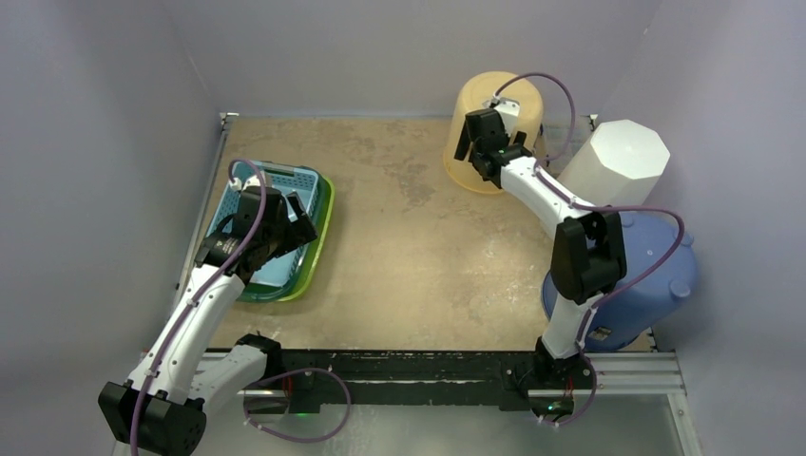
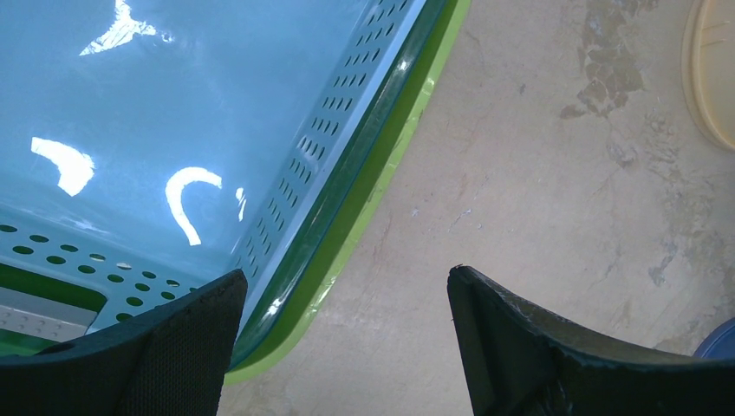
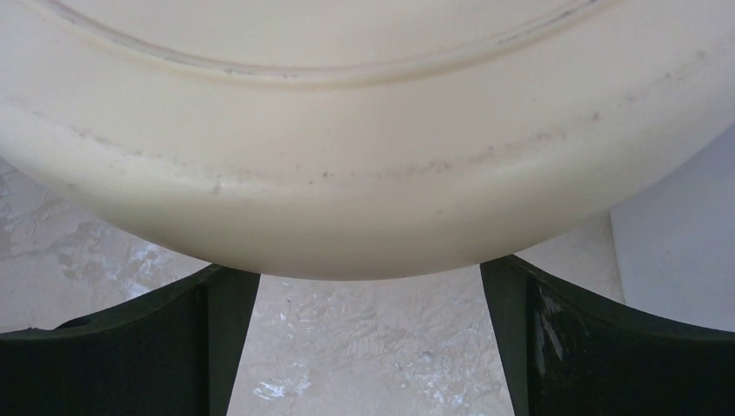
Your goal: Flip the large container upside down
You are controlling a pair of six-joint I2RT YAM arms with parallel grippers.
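Note:
The large container, a cream-yellow bucket [image 1: 475, 109], stands at the back of the table, right of centre. My right gripper [image 1: 480, 144] is against its near side. In the right wrist view the bucket's rounded edge [image 3: 364, 173] fills the top and overlaps both fingertips; the right gripper [image 3: 370, 277] is open, with bare table between its fingers. My left gripper [image 1: 276, 223] is open over the right rim of a blue perforated basket [image 1: 295, 180]. In the left wrist view the left gripper [image 2: 347, 286] straddles that rim, holding nothing.
The blue basket [image 2: 173, 104] is nested in green baskets [image 2: 381, 173] at the table's left. A white octagonal container [image 1: 618, 161] and a blue tub [image 1: 656, 275] stand at the right edge. Purple walls close in the left, back and right sides.

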